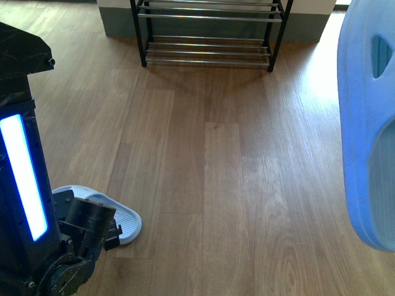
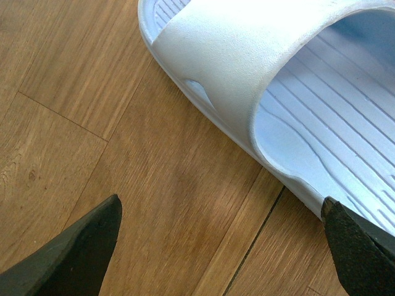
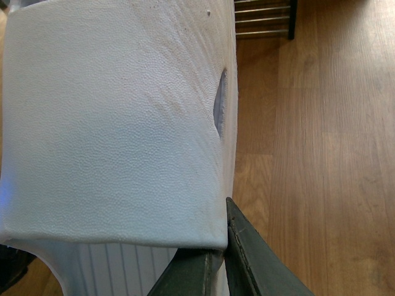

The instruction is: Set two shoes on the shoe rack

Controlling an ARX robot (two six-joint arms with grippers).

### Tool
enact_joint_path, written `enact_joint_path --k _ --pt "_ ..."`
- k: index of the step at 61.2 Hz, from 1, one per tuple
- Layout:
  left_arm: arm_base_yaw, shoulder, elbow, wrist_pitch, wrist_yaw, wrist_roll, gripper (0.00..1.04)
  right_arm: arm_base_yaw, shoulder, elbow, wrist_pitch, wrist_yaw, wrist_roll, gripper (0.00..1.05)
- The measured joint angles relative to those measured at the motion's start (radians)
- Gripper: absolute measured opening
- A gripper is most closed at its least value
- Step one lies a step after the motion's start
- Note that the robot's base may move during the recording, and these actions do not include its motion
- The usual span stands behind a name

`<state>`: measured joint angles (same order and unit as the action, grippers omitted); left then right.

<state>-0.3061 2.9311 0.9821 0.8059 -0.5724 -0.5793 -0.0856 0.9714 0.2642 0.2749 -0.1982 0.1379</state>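
One pale blue slide sandal [image 1: 369,123] hangs high at the right edge of the front view, close to the camera. My right gripper [image 3: 219,246] is shut on the edge of its strap [image 3: 117,123]. The other pale blue slide sandal [image 1: 117,216] lies on the wooden floor at the lower left, partly behind my left arm [image 1: 80,240]. My left gripper [image 2: 222,246] hovers open just beside that sandal [image 2: 296,92], one fingertip [image 2: 355,246] at its sole edge. The shoe rack [image 1: 210,34], black uprights with silver rods, stands at the far end of the floor.
A grey-green skirting wall [image 1: 117,24] runs behind the rack. My robot's black body with a lit blue strip [image 1: 24,179] fills the left edge. Wooden floorboards [image 1: 216,172] stretch between me and the rack.
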Motion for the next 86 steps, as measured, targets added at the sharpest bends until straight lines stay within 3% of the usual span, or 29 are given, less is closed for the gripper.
enact_joint_path --k 21,25,35,38,58,83,86 --pt "0.000 0.001 -0.001 0.005 -0.003 0.004 0.95 0.000 0.000 0.000 0.000 0.000 0.000 0.01" --pt "0.000 0.025 -0.026 0.158 -0.027 0.065 0.88 0.000 0.000 0.000 0.000 0.000 0.000 0.01" --pt "0.007 0.053 -0.144 0.541 -0.021 0.218 0.54 0.000 0.000 0.000 0.000 0.000 0.000 0.01" --pt "0.007 0.053 -0.151 0.565 -0.022 0.220 0.50 0.000 0.000 0.000 0.000 0.000 0.000 0.01" --pt "0.007 0.053 -0.154 0.589 -0.019 0.216 0.01 0.000 0.000 0.000 0.000 0.000 0.000 0.01" --pt "0.007 0.053 -0.154 0.589 -0.018 0.218 0.01 0.000 0.000 0.000 0.000 0.000 0.000 0.01" --pt "0.007 0.053 -0.154 0.589 -0.018 0.217 0.08 0.000 0.000 0.000 0.000 0.000 0.000 0.01"
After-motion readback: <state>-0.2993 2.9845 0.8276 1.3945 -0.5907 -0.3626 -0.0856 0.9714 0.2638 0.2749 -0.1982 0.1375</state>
